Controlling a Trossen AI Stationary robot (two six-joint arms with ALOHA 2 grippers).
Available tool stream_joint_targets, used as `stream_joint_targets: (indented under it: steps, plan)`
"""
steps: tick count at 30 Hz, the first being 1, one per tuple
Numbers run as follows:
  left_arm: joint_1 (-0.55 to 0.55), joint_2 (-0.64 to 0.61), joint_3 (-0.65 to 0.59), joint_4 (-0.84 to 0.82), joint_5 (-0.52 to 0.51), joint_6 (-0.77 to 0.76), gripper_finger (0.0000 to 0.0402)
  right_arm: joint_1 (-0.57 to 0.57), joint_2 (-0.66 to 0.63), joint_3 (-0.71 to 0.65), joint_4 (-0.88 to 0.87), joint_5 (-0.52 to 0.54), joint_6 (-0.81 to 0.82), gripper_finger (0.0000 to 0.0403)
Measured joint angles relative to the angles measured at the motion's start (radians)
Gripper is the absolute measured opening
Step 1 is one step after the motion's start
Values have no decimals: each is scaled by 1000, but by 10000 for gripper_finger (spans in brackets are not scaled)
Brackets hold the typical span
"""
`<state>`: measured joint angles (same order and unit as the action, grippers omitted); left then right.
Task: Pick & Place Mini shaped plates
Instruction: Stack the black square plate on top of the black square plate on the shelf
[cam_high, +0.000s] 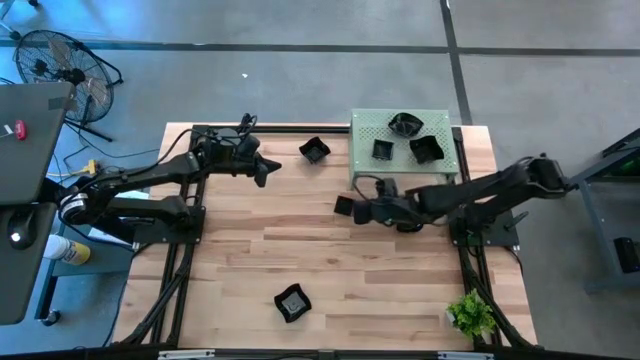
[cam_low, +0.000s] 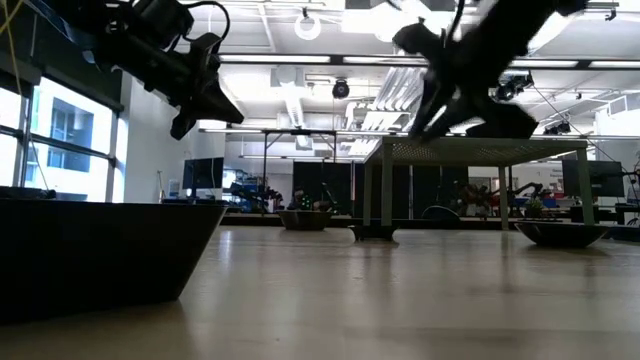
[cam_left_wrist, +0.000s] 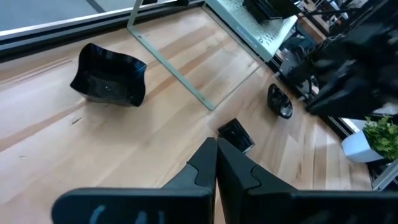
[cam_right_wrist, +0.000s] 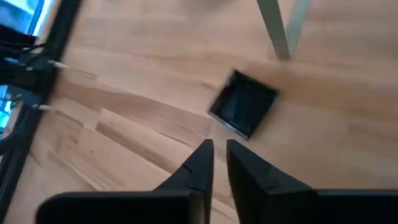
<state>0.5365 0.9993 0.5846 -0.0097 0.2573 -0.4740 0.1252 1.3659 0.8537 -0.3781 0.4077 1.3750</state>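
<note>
Right gripper (cam_high: 362, 210) well above table, fingers slightly apart, holding nothing. Small square plate (cam_right_wrist: 243, 103) lies flat on wood just ahead, beside green stand (cam_high: 368, 130) leg. Risk: shiny thin plate slips from fingers, or arm bumps stand. Left gripper (cam_high: 266, 168) far-left, fingers pressed together, empty. Other black plates on stand.

The left arm reaches in from the left side toward the far part of the table, its wrist raised well above the wood, and the left gripper (cam_high: 263, 170) hangs there with its two fingers (cam_left_wrist: 231, 177) pressed flat together. The right arm stretches in from the right toward the middle, elbow high and forearm sloping down. The right gripper (cam_high: 358, 210) has a narrow gap showing between its fingers (cam_right_wrist: 200, 163).
</note>
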Motion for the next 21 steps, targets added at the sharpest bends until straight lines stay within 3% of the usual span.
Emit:
stream_joint_targets:
  steps: [5,9,15,21]
  plan:
    - [0,0,0,-1,0,0,0,-29,88,-100,241,-22,39,102]
    - [0,0,0,-14,3,0,0,-69,163,-108,270,-23,39,129]
    - [0,0,0,-37,3,0,0,-99,280,-104,320,-47,41,130]
    - [0,0,0,-47,3,-1,0,-99,346,-103,353,-48,41,103]
